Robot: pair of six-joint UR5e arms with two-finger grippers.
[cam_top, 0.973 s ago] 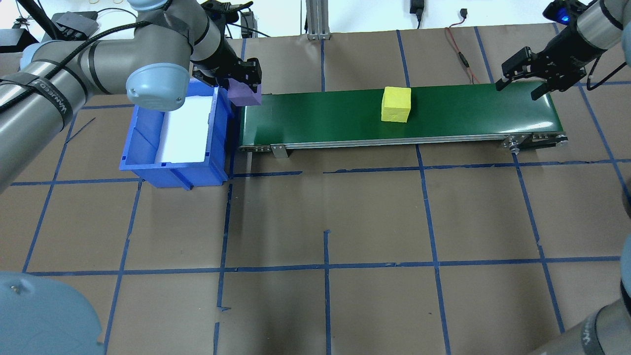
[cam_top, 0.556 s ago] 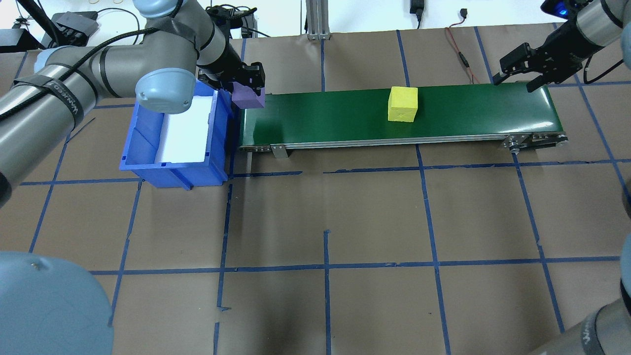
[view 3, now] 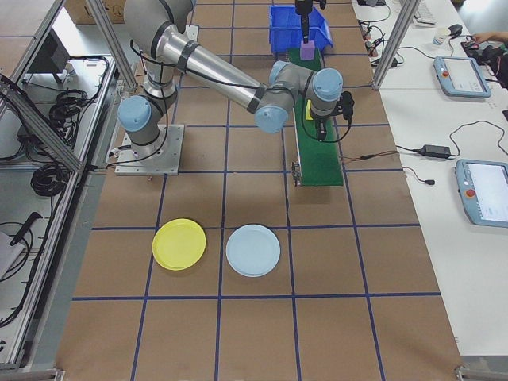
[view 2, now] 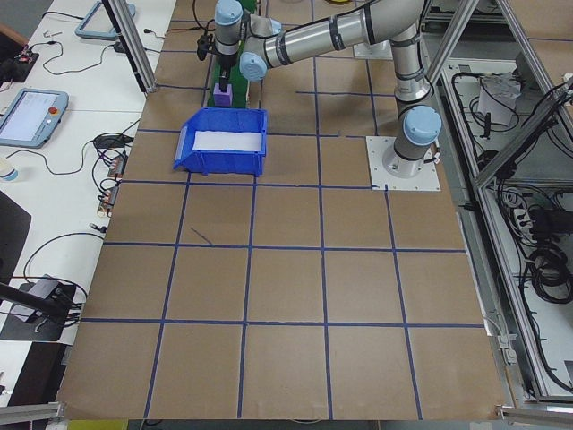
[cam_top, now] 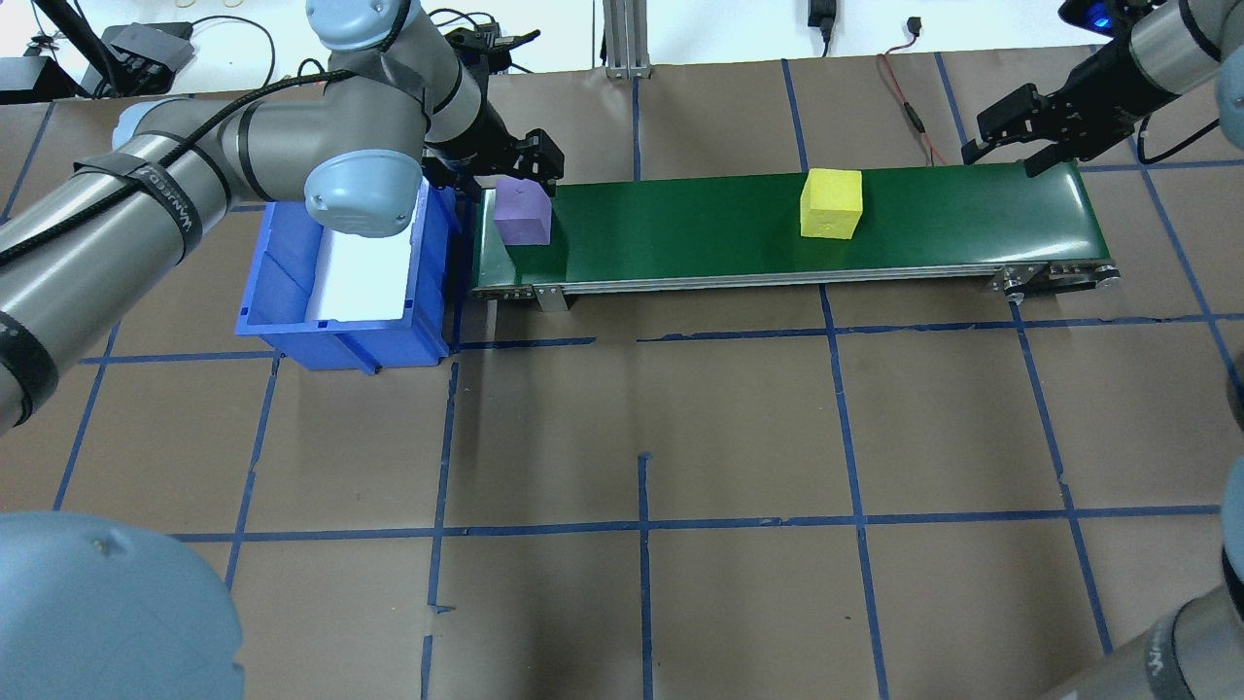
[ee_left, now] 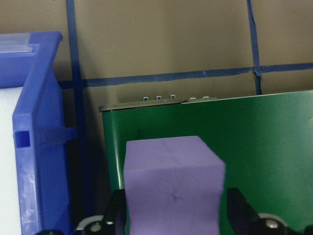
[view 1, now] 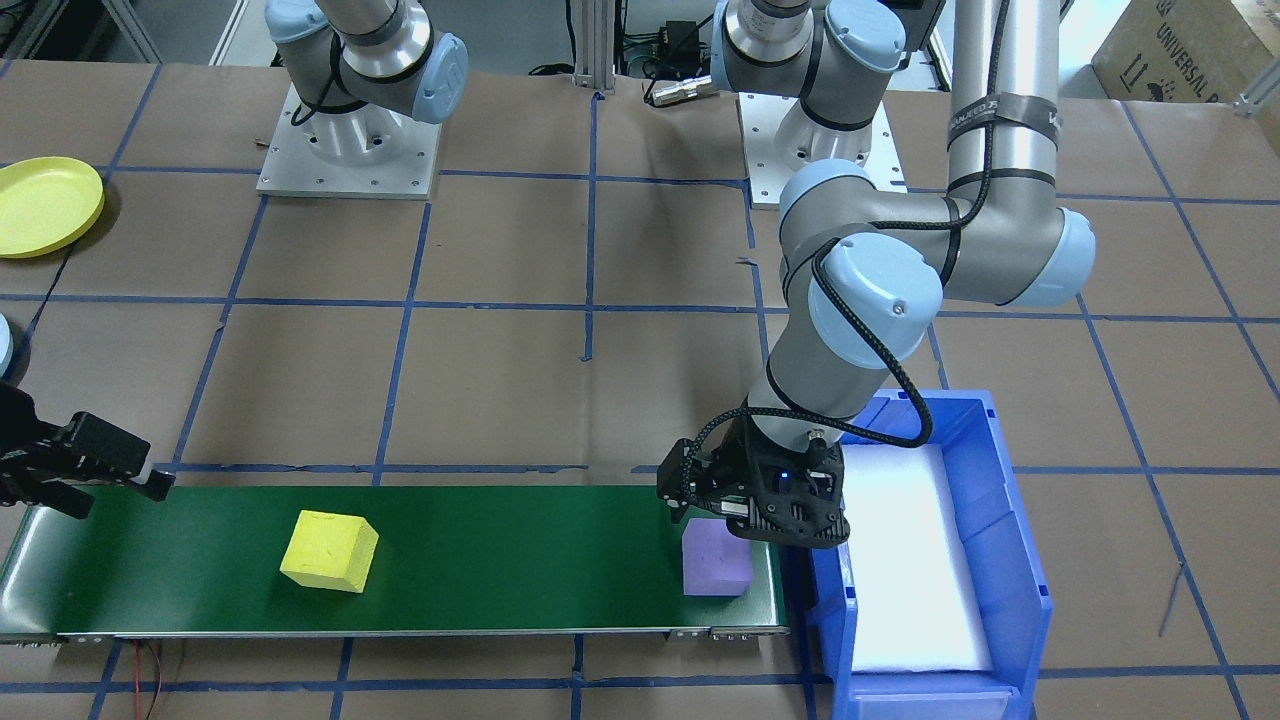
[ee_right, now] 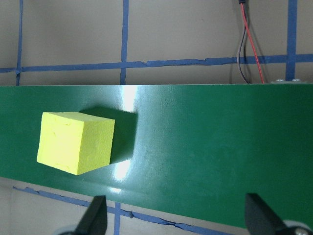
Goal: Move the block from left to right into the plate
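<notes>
A purple block rests on the left end of the green conveyor belt. My left gripper stands over it, opening to release the purple block, and its fingers are spread at either side in the left wrist view. A yellow block sits on the belt right of the middle. My right gripper hovers open over the belt's right end, with the yellow block ahead of it and nothing between its fingers. The yellow plate lies on the table far from the belt, toward the robot's right.
A blue bin with a white liner stands against the belt's left end. A light blue plate lies beside the yellow plate. A red cable runs behind the belt. People's tablets and cables sit on side desks.
My left gripper carried the purple block right from the bin's edge and down onto the belt's left end. The yellow block rode right along the belt. My right gripper drifted slightly back.
</notes>
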